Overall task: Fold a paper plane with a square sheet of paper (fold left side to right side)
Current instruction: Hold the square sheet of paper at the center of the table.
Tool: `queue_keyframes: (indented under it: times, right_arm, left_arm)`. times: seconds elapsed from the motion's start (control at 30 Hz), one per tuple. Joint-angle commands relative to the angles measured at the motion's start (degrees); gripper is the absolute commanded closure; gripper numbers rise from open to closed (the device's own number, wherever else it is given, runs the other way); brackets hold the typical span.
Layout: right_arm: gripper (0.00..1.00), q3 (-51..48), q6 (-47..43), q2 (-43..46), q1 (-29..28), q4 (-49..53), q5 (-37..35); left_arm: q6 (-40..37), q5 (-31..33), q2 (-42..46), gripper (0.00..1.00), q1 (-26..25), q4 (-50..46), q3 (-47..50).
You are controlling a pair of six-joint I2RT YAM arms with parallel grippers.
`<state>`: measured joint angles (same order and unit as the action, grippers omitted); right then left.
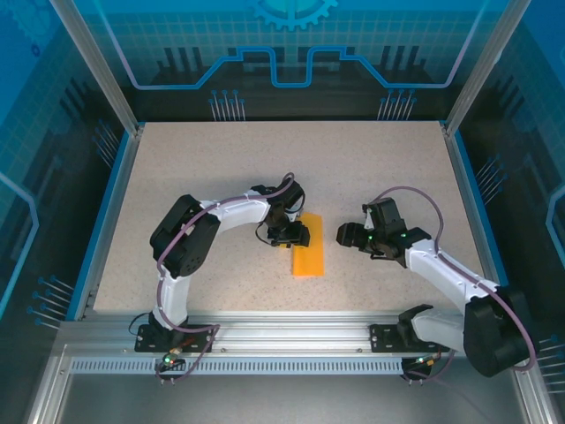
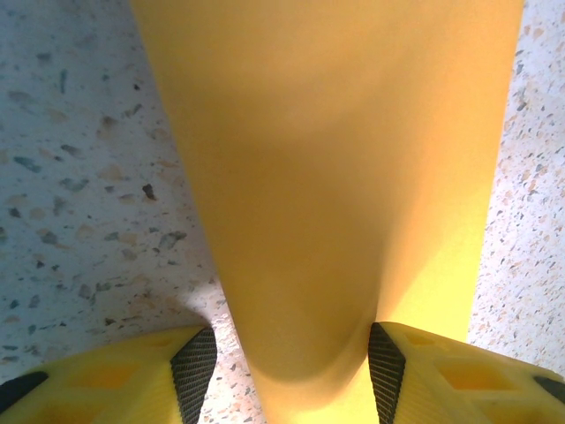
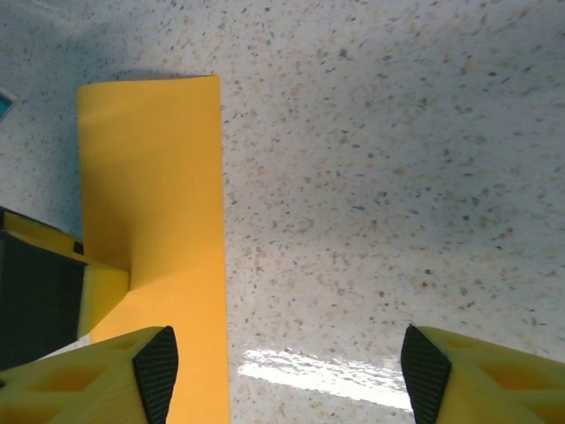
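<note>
The left gripper [image 2: 293, 358] pinches the folded bright orange paper sheet [image 1: 308, 256]. The right gripper [image 3: 290, 367], at its 3 o'clock, stands wide open.

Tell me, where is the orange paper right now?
In the overhead view the orange paper lies mid-table, one end between the left jaws, with the right jaws to its right.

The worktop [image 1: 221, 177] is a pale beige slab flecked with dark and grey specks, with a bright patch of reflected light in the right wrist view. Blue edging [image 1: 104, 225] runs along its sides, and an aluminium rail [image 1: 291, 329] crosses the near edge. Behind stands a translucent blue panel [image 1: 291, 44] printed with a gear outline, between slanting aluminium posts [image 1: 95, 66].
</note>
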<state>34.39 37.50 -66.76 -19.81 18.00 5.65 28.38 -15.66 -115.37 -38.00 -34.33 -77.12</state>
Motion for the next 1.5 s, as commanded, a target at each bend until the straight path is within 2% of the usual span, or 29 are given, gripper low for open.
queue_keyframes:
  times: [0.0, 0.17, 0.3, 0.43, 0.63, 1.47]
  right_arm:
    - [0.32, 0.06, -0.32, -2.0, 0.67, -2.82, 4.91]
    - [0.46, 0.91, 0.25, -6.46, 0.09, -6.28, 10.16]
    - [0.64, 2.86, 0.6, -11.31, -1.55, -8.32, 13.54]
    - [0.83, 4.55, 1.39, -15.31, -3.26, -9.76, 14.11]
    - [0.99, 6.36, 2.21, -19.8, -5.4, -10.18, 13.36]
    - [1.0, 13.0, -0.31, -31.06, -8.62, 1.17, 8.89]
  left_arm:
    - [-0.96, 2.29, -4.79, 0.45, -1.14, -0.43, 1.3]
    - [-0.96, 2.39, -4.86, 0.45, -1.19, -0.42, 1.28]
    - [-0.95, 2.36, -4.86, 0.45, -1.12, -0.48, 1.27]
    - [-0.95, 2.41, -4.82, 0.45, -1.12, -0.63, 1.24]
    - [-0.91, 2.32, -4.86, 0.45, -1.15, -0.49, 1.19]
    - [-1.0, 2.27, -3.54, 0.44, -1.12, -0.62, 1.34]
